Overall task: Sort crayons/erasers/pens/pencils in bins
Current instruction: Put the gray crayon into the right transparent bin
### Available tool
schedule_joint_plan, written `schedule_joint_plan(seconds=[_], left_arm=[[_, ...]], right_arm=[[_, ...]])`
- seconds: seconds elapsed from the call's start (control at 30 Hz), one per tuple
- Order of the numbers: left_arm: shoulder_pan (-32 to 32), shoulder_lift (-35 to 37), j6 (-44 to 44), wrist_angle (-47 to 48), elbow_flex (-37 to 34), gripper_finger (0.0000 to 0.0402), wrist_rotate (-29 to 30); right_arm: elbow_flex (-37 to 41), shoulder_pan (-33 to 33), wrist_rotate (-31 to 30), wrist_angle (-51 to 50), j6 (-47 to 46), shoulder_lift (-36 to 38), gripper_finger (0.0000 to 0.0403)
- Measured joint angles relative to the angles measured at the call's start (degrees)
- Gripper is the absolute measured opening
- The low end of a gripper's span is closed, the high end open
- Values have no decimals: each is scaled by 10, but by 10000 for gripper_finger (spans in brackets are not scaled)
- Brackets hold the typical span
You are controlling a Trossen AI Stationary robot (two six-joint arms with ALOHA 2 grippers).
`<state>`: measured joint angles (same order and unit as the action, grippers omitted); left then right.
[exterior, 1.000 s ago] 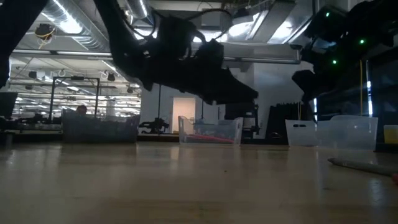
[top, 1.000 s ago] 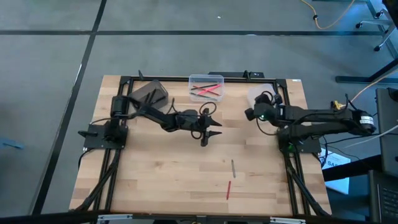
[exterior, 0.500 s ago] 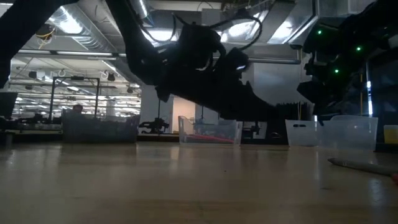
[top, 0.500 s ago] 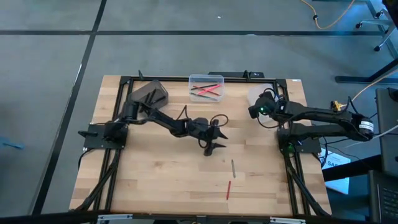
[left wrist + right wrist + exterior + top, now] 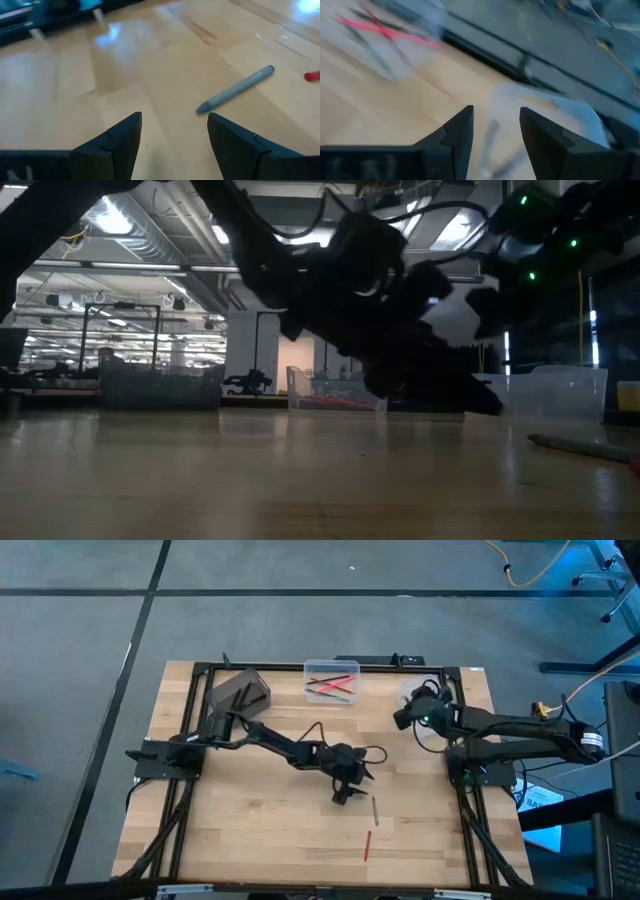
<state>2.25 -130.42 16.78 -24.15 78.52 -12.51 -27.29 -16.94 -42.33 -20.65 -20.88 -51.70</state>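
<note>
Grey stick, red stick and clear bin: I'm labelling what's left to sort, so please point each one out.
grey stick (image 5: 235, 91), left wrist view, middle of its shaft.
red stick (image 5: 367, 845), high view, middle of its length.
clear bin (image 5: 331, 666), high view, far rim.

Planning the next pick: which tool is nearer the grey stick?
Left. The left tool hovers beside the grey stick; the right tool is by the whitish bin.

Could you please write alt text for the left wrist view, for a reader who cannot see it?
The left end effector, fingers open and empty, hangs over a pale wooden table, with a grey pencil-like stick lying flat just ahead of it. The tip of a red stick shows at the frame's edge beyond the grey one.
</note>
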Motion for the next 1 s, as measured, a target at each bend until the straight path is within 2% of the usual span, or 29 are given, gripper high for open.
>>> schedule_joint_plan(seconds=[0.17, 0.33, 0.5, 0.73, 1.0], left_arm=[[7, -23, 31, 59, 59, 220, -31], [9, -24, 64, 119, 93, 220, -94], [9, -24, 83, 119, 100, 220, -96], [10, -47, 91, 102, 108, 220, -116], [13, -106, 88, 162, 188, 220, -135]], right_arm=[[0, 77, 20, 33, 1, 23, 165], [0, 151, 49, 37, -22, 28, 165], [0, 215, 50, 71, -31, 27, 164], [0, 284, 44, 165, -9, 26, 138], [0, 343, 5, 213, 0, 3, 121]])
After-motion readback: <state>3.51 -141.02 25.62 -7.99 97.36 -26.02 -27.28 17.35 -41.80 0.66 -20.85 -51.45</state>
